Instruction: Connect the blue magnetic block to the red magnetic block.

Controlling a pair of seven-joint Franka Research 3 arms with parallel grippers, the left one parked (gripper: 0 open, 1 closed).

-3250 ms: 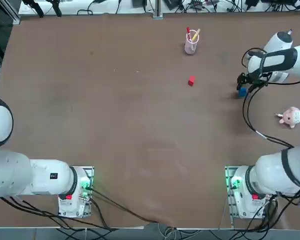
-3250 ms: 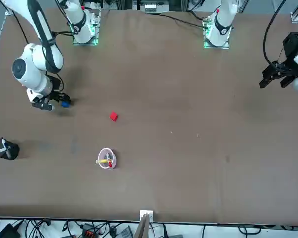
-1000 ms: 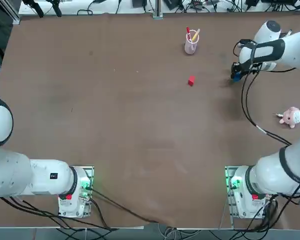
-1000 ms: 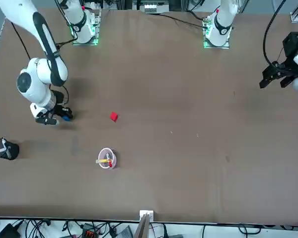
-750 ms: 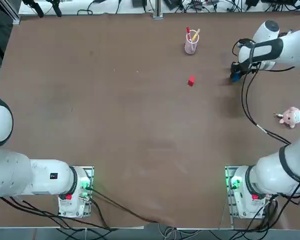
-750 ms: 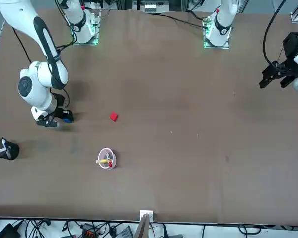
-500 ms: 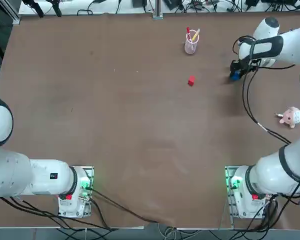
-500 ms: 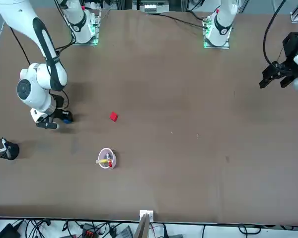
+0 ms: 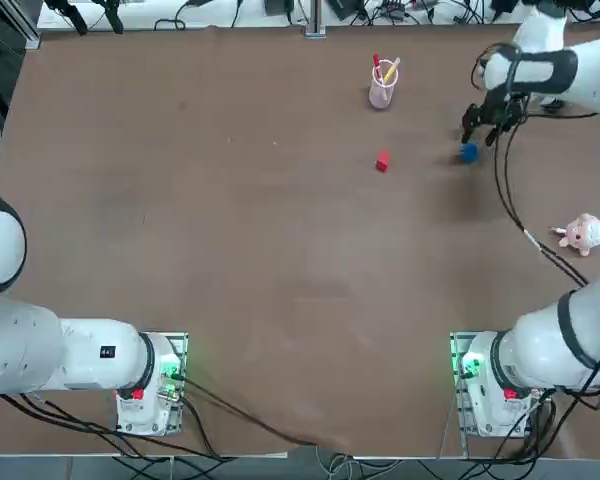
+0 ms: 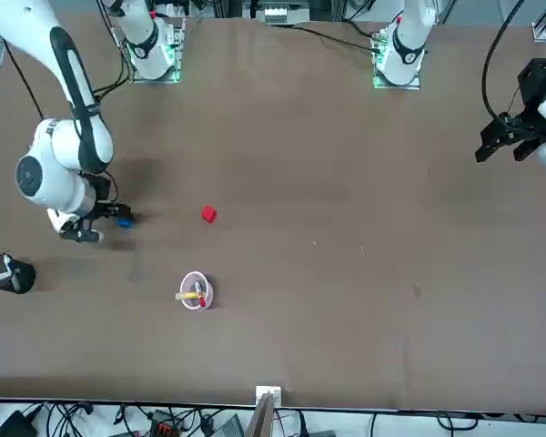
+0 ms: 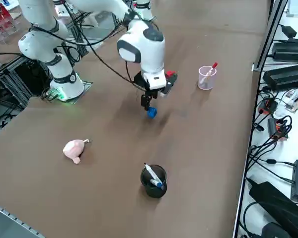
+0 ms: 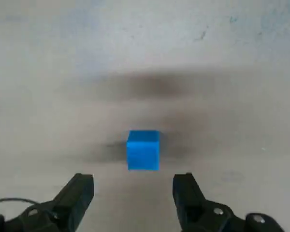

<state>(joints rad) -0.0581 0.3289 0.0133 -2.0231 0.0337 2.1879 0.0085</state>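
The blue magnetic block (image 9: 468, 152) lies alone on the brown table, clear of the fingers. The red magnetic block (image 9: 382, 161) sits a short way to its left in the top view, with a gap of bare table between the two. My right gripper (image 9: 477, 126) hovers just above and behind the blue block (image 12: 143, 150), open, with nothing between its two fingertips (image 12: 82, 191). In the front view the blue block (image 10: 123, 220) rests beside the gripper (image 10: 96, 225), and the red block (image 10: 208, 214) is to its right. From the right side, the blue block (image 11: 152, 113) lies under the gripper (image 11: 146, 103).
A pink cup (image 9: 382, 87) holding a red and a yellow pen stands beyond the red block. A pink plush toy (image 9: 581, 234) lies at the table's right. A black cup (image 11: 153, 181) with pens stands near the far right edge.
My right gripper carried the blue block a little toward the red one, set it down, opened and rose away from it. The red block has not moved.
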